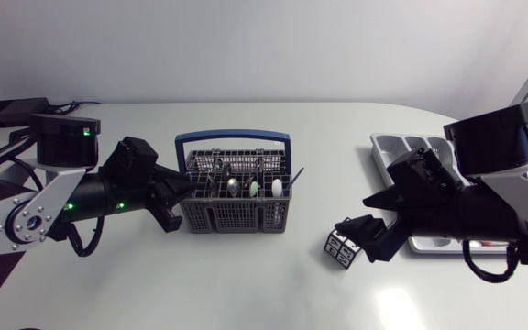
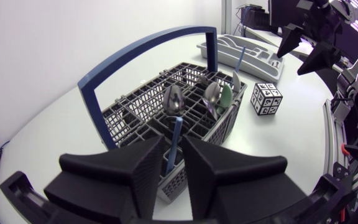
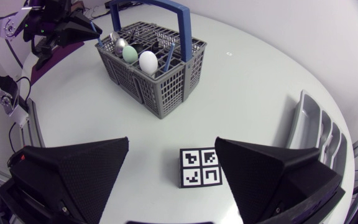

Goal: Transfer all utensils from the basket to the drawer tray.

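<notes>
The white table (image 1: pixel 273 293) carries a grey wire basket (image 1: pixel 236 218) just ahead of the left gripper (image 1: pixel 178 202), a black-and-white marker cube (image 1: pixel 339 250) just ahead of the right gripper (image 1: pixel 360 238)'s spread fingers, and a grey drawer tray (image 1: pixel 385 147) off to that gripper's side.

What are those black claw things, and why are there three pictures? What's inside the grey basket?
They belong to two robot arms at a white table: a left arm and a right arm. One picture looks down from above. The other two come from a small camera on each arm's wrist, showing that arm's own tool up close. The left tool is at the grey basket, which holds spoons. Its fingers stand a little apart around a blue utensil handle, not gripping it as far as I can see. The right tool is wide open and empty, with a small black-and-white patterned cube just ahead of it. Beside that arm lies the grey drawer tray, where the utensils should go.
</notes>
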`<move>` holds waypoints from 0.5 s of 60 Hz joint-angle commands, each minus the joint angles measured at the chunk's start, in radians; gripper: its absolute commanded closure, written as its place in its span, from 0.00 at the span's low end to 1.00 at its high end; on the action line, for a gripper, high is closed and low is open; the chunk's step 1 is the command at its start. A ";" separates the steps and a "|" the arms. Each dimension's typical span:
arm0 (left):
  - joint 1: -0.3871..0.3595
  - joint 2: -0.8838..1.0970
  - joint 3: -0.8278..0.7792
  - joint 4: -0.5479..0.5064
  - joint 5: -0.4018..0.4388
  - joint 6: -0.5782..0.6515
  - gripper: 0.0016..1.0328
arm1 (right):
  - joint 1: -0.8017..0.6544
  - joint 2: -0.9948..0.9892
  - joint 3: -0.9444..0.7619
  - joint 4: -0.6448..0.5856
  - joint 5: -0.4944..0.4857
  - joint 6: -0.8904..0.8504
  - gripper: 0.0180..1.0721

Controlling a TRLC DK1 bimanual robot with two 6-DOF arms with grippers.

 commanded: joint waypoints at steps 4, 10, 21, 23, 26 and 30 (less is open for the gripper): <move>-0.008 0.018 -0.021 0.020 0.013 0.023 0.97 | 0.041 -0.012 0.005 0.010 0.046 -0.019 0.05; -0.013 0.004 -0.014 0.013 0.013 0.018 0.97 | 0.055 -0.014 0.008 0.010 0.059 -0.019 0.05; -0.010 -0.062 0.025 -0.044 0.024 0.004 0.97 | 0.066 -0.012 0.008 0.010 0.064 -0.019 0.05; -0.010 -0.073 0.037 -0.058 0.026 -0.002 0.97 | 0.067 -0.014 0.008 0.010 0.064 -0.019 0.05; -0.010 -0.089 0.054 -0.078 0.027 -0.010 0.97 | 0.072 -0.014 0.008 0.010 0.064 -0.019 0.05; -0.008 -0.123 0.088 -0.113 0.030 -0.016 0.97 | 0.081 -0.014 0.006 0.008 0.072 -0.019 0.05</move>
